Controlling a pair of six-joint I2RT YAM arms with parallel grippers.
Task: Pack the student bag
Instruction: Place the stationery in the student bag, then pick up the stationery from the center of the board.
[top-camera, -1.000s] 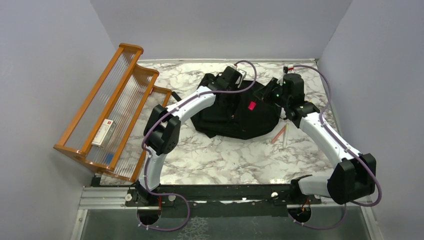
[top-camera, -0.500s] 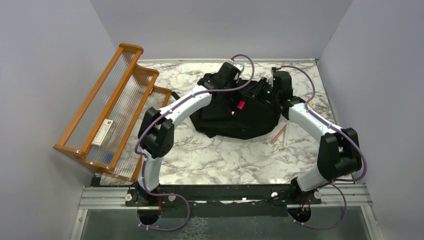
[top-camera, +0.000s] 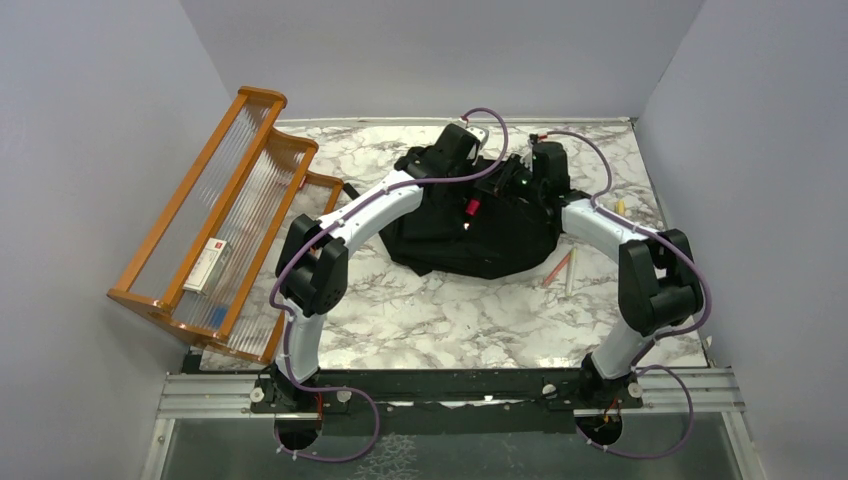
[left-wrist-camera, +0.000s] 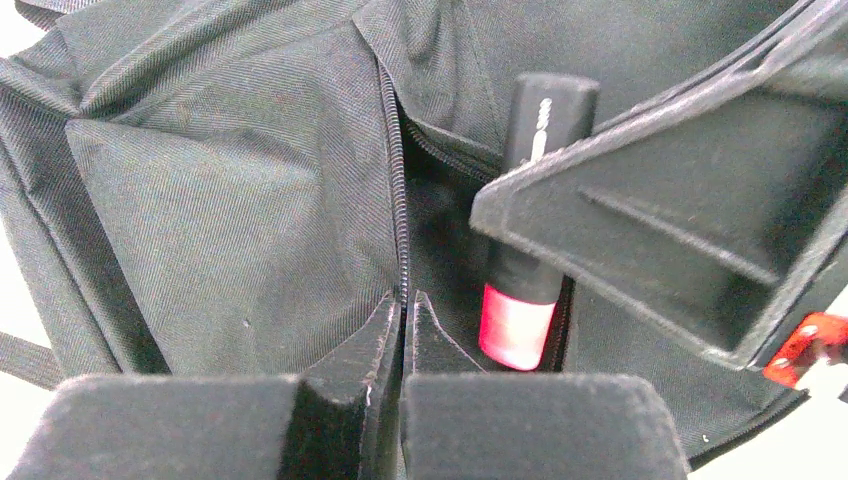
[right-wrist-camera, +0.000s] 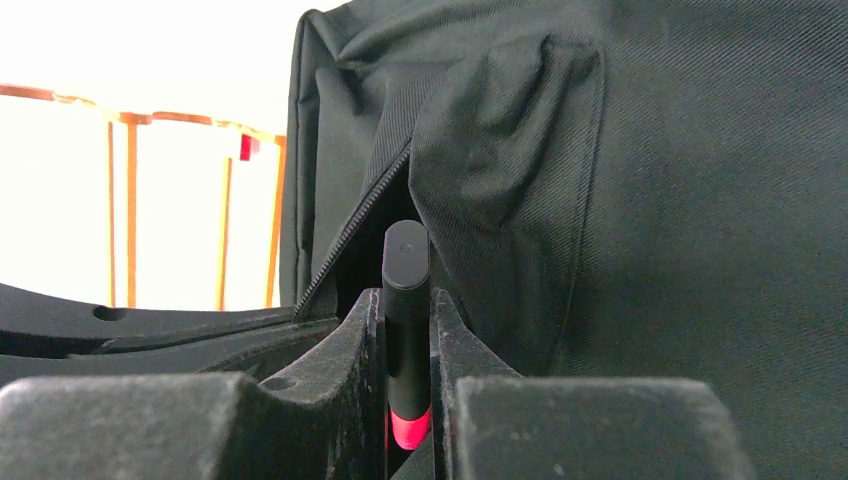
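Observation:
The student bag (top-camera: 500, 240) is a black fabric backpack lying on the marble table. My left gripper (left-wrist-camera: 403, 312) is shut on the zip edge of the bag (left-wrist-camera: 230, 200) and holds a pocket open; in the top view it (top-camera: 458, 182) is over the bag's far left part. My right gripper (right-wrist-camera: 407, 305) is shut on a black marker with a pink end (right-wrist-camera: 406, 262). The marker's tip points into the open pocket of the bag (right-wrist-camera: 700, 200). The left wrist view shows the marker (left-wrist-camera: 530, 190) at the pocket mouth. Its pink end (top-camera: 470, 207) shows from above.
A wooden rack (top-camera: 215, 200) leans at the left wall with a small box (top-camera: 207, 265) in it. Pencils (top-camera: 560, 268) lie on the table right of the bag. A small yellow thing (top-camera: 620, 207) lies near the right wall.
My right gripper has moved left over the bag with the marker, up to the pocket mouth. My left gripper shifted slightly, still gripping the bag.

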